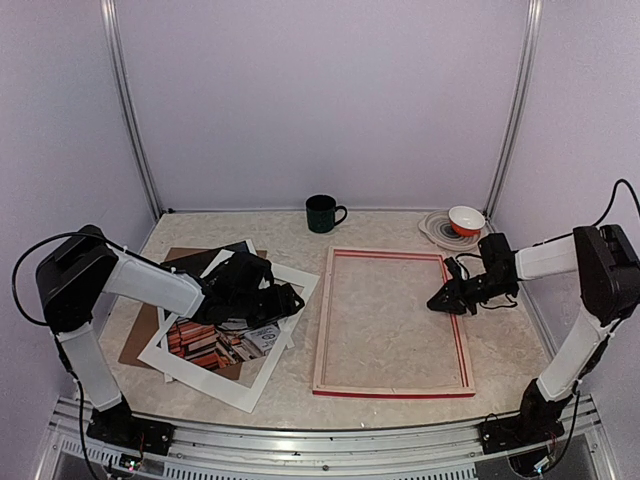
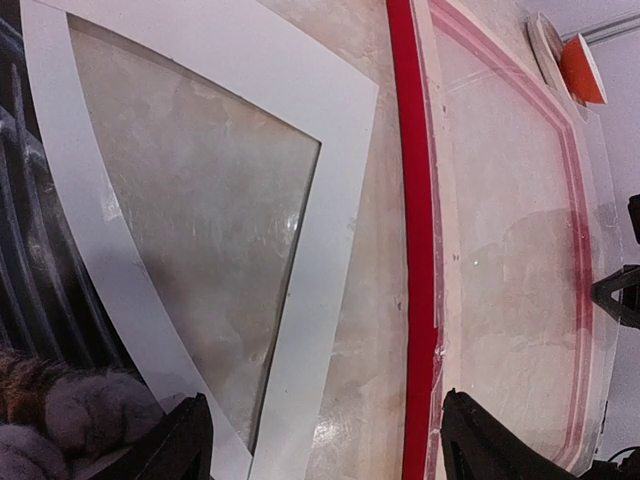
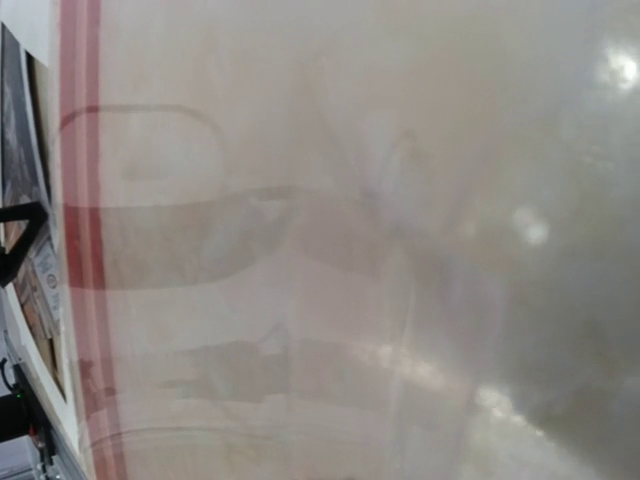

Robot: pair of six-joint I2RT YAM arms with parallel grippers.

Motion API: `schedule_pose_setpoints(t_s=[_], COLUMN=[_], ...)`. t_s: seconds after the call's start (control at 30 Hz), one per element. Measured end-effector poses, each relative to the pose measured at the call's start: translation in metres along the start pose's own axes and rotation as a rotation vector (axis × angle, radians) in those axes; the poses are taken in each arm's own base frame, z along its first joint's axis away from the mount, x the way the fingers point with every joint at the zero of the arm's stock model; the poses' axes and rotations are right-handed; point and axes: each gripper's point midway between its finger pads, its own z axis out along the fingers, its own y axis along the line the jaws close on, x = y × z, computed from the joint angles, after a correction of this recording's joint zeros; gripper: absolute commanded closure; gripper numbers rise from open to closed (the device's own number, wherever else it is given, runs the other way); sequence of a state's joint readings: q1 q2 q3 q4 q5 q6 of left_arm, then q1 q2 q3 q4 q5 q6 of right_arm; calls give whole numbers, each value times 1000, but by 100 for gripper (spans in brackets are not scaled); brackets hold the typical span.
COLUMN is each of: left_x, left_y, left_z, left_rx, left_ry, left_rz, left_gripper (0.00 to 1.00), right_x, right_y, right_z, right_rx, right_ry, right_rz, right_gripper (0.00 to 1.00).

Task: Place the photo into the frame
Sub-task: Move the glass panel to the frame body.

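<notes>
Left gripper (image 1: 293, 300) wide, right gripper (image 1: 437, 302) nearly closed

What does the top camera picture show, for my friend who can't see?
A big red rectangular picture frame lies flat with no photo inside. Left of it, the left pincer is over a paper photo of stacked books showing through a white card border; the right pincer reaches over the frame's right side.
</notes>
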State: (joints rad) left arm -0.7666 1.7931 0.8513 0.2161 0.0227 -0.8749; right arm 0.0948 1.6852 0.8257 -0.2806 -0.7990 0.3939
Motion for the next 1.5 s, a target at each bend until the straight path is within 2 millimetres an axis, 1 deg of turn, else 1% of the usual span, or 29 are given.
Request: schedule_pose_setpoints(t_s=[0.33,1.03,1.3,1.5], left_x=[0,1,1,1], left_y=[0,0,0,-1], left_z=[0,0,0,0], left_rx=[0,2,2,4], left_ry=[1,3,3,5], left_rz=[0,1,1,0], left_gripper=[22,22,22,22], right_x=[0,4,1,0], right_y=[-6,-12,-8,-14], right_z=[-2,-4,-9,-11], right_rx=[14,39,52,78], right_ry=[0,10,-10,-15], right_rz=[4,7,-15,-14], right_gripper=[88,86,85,84])
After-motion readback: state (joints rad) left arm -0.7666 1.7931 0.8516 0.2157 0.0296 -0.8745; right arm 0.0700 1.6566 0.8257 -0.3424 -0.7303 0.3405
